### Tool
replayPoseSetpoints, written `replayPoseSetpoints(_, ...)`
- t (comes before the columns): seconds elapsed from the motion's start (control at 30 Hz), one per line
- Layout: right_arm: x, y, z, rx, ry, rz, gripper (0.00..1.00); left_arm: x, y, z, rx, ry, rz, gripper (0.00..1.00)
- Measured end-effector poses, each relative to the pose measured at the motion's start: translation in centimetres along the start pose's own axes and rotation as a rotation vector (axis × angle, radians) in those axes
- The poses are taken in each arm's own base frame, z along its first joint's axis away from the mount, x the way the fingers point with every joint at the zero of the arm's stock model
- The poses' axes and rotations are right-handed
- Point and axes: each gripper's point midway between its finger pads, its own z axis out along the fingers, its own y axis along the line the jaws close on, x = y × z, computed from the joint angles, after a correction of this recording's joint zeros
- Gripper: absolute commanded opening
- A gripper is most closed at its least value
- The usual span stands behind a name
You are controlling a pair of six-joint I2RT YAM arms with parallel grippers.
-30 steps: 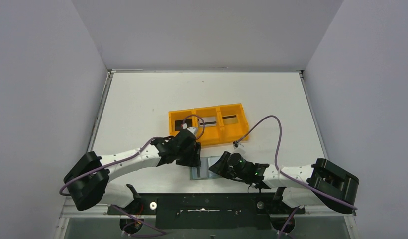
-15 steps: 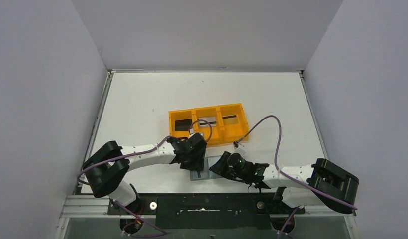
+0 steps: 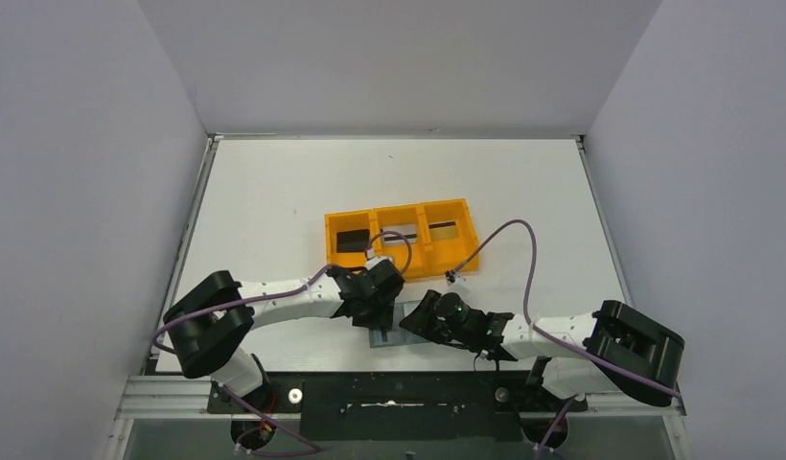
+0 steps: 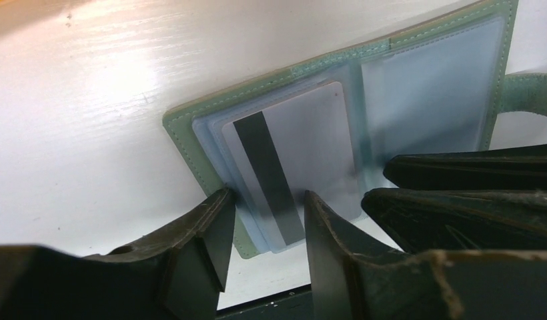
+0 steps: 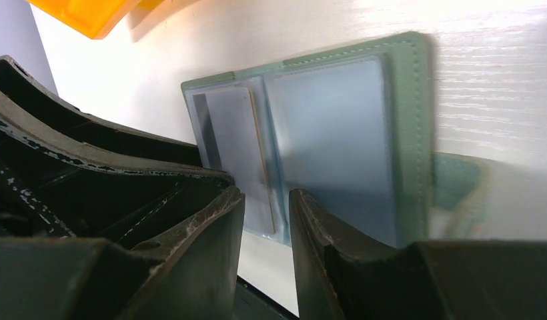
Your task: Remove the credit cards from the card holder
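Wallet (image 4: pixel 424 87), open flat (pale blue inside)

Top view: even, diffuse overhead light, sharp focus, faint shadows. Wrist views: glare streaks the table (image 4: pixel 104 73) beyond the left claw (image 4: pixel 267 203). The holder (image 5: pixel 337 133) ahead of the right claw (image 5: pixel 265 200) is soft. Both claws read dark.

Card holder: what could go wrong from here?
The left gripper straddles the striped card and its clear sleeves; closing may pinch a sleeve and drag the whole card holder. The right gripper sits close beside it, so fingers may collide. The holder lies near the table edge and could slide off.
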Motion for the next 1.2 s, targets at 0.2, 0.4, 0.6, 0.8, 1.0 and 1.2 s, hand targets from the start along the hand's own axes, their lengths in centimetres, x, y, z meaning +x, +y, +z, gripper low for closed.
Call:
replayPoseSetpoints(0.2,0.2,0.5,0.5,-0.005,0.016,-0.005,0.34,0.1,-0.4,0.2,0.051,-0.023,-0.031,0.2)
replayPoseSetpoints(0.4,0.3,0.6,0.7,-0.006,0.021,-0.011,0.25,0.1,-0.3,0.1,0.076,-0.047,-0.054,0.12)
replayPoseSetpoints(0.6,0.3,0.2,1.0,0.005,0.026,-0.03,0.05,0.1,-0.3,0.1,0.076,-0.049,-0.055,0.09)
replayPoseSetpoints(0.8,0.3,0.0,1.0,0.01,0.026,-0.038,0.0,0.0,-0.3,0.1,0.074,-0.051,-0.055,0.08)
replayPoseSetpoints(1.0,0.3,0.5,0.3,-0.041,0.017,-0.03,0.0,0.0,-0.3,0.0,0.075,-0.053,-0.054,0.05)
replayPoseSetpoints(1.2,-0.3,1.8,-0.5,-0.105,-0.006,-0.006,0.05,0.0,-0.3,-0.1,0.076,-0.055,-0.046,0.15)
